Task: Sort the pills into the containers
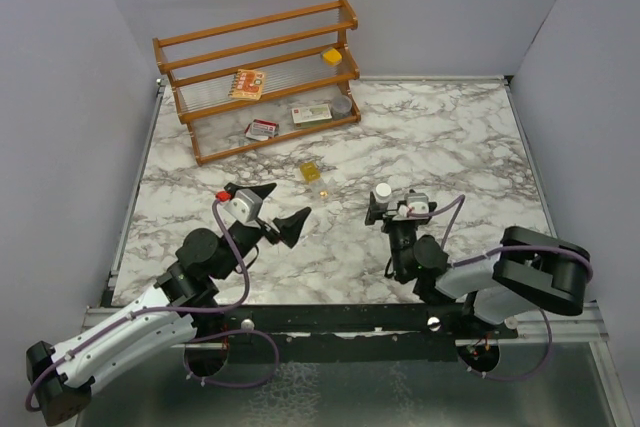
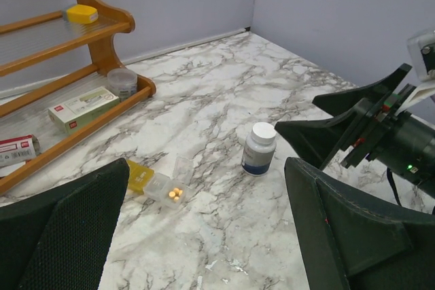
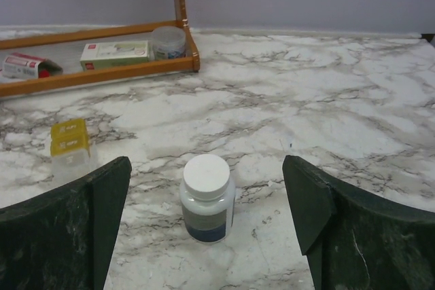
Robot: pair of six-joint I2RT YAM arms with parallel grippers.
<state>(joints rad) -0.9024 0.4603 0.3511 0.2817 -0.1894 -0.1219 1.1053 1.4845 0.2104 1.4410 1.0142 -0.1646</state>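
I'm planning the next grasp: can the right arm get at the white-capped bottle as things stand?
Probably yes: the right gripper is open and faces the bottle, which stands upright just ahead of its fingers with nothing between them.

Top cam: high, behind the arm bases, tilted down toward 12 o'clock. It takes in the whole tabletop (image 1: 440, 137), rack (image 1: 260, 57) far off at 11. Left wrist cam: low over the tabletop, looking between left claw (image 2: 204, 236) fingers toward about 2 o'clock, bottle (image 2: 259, 148) mid-range, right claw (image 2: 296, 117) at 3. Right wrist cam: low, facing 12, bottle very close. All three share the bottle and the rack's right end. Both wrist views also share the clear case (image 2: 166, 187).
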